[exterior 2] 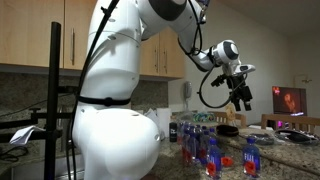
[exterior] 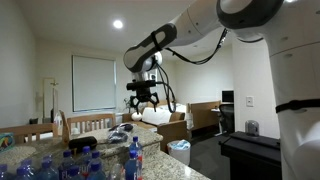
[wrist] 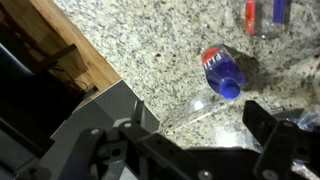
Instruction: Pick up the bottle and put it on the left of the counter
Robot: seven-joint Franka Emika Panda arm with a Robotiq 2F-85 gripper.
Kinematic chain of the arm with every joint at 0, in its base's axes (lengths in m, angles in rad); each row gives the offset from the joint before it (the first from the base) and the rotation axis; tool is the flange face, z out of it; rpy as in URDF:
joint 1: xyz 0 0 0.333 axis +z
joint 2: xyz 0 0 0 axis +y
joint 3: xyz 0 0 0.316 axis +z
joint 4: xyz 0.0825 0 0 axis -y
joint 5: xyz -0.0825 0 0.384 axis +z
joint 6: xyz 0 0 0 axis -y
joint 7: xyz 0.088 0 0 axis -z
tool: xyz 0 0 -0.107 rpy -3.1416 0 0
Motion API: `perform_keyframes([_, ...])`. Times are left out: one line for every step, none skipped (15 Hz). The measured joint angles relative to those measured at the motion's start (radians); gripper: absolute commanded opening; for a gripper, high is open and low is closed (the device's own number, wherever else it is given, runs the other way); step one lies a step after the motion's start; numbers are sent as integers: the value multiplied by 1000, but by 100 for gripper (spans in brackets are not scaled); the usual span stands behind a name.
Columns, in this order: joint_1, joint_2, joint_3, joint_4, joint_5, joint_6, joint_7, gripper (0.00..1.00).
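Note:
The speckled granite counter fills the wrist view. A small bottle with a blue top and a red-and-white label stands on it, seen from above, just ahead of my gripper. The black fingers are spread apart with nothing between them. In both exterior views the gripper hangs open, well above a cluster of several blue-capped bottles, some with red bands. I cannot tell which of them matches the one in the wrist view.
Another red-and-blue bottle lies on its side at the top edge of the wrist view. The counter's wooden edge runs diagonally at left, with a grey box below it. An exterior view shows a white bin and a dark desk.

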Motion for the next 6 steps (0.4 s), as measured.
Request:
perform_keyframes([-10,2,0,11,4,-42,-54,100])
perform_keyframes([-21,6,0,21,4,-76,-109,100])
perform_keyframes([-32,12,0,30,4,-100,-167,100])
perform_keyframes([-43,20,0,37,4,-119,-226,100])
perform_keyframes([-53,28,-1,45,4,-130,-266,100])
perform_keyframes([-59,36,-1,50,4,-132,-286,100])
